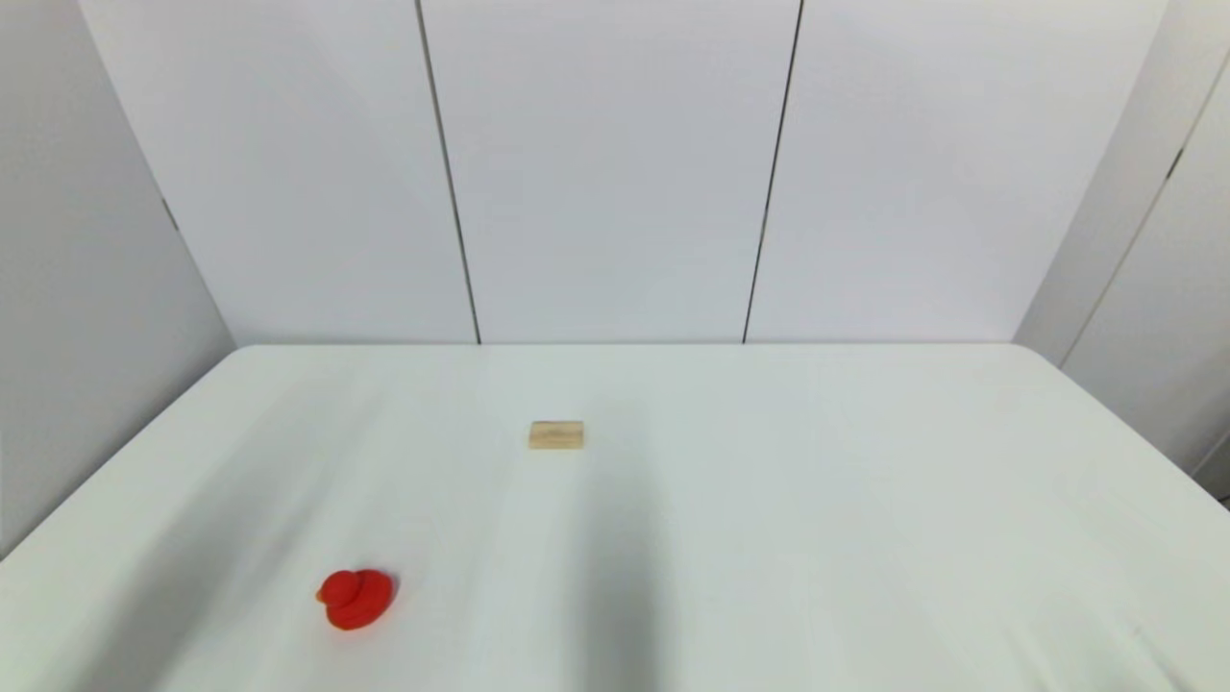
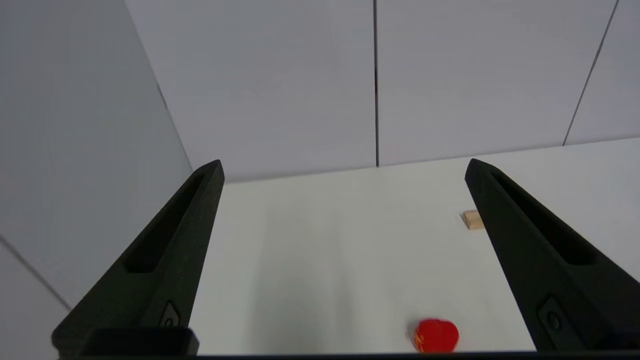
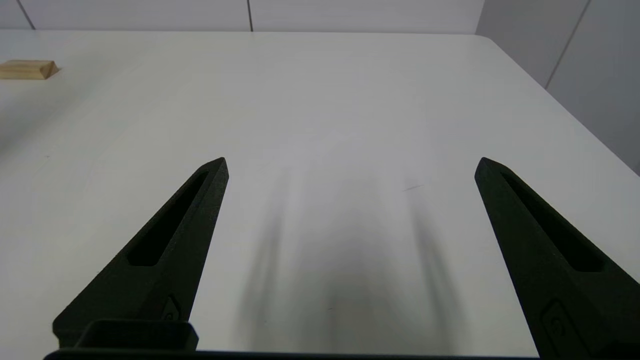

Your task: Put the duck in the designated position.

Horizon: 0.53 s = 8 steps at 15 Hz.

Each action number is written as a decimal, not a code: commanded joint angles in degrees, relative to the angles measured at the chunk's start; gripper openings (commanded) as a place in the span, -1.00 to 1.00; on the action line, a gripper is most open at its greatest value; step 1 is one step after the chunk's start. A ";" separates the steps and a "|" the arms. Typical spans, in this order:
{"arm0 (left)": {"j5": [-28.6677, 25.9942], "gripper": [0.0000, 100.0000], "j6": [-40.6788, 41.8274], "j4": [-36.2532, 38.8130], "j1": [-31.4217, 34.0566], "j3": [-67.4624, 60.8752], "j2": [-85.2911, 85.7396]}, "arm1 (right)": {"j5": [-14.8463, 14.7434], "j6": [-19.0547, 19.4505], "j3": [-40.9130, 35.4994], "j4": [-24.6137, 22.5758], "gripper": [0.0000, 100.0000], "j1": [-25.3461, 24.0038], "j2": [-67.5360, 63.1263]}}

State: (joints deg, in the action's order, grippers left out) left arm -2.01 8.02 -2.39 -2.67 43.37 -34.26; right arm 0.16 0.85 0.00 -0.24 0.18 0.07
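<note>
duck [image 1: 356, 599]: red, near-left on table [image 1: 865, 538] | wooden block [image 1: 555, 434]: centre, well apart | left gripper [image 2: 344, 167]: jaws spread wide, empty | right gripper [image 3: 351, 162]: jaws spread wide, empty

White table [image 1: 865, 500], grey panelled walls [image 1: 615, 173]

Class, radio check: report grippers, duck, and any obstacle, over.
Left gripper open, empty, off the table. Right gripper open, empty, parked low. Duck untouched on the table's near left. Wooden block sits apart, mid-table.
</note>
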 commanded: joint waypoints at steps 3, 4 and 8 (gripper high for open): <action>-17.85 1.00 11.93 -1.13 -0.32 9.18 -17.25 | 0.02 0.03 0.00 -0.02 1.00 -0.01 -0.07; -21.54 1.00 14.83 -1.21 -0.32 9.36 -19.18 | 0.02 0.03 0.00 -0.02 1.00 -0.01 -0.07; -33.58 1.00 27.66 -9.39 -0.23 9.89 -23.84 | 0.02 0.03 0.00 -0.02 1.00 -0.01 -0.07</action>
State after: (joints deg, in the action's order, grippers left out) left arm -30.51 30.10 -7.72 -3.00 52.64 -53.91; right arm 0.13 0.85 0.00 -0.24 0.18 0.07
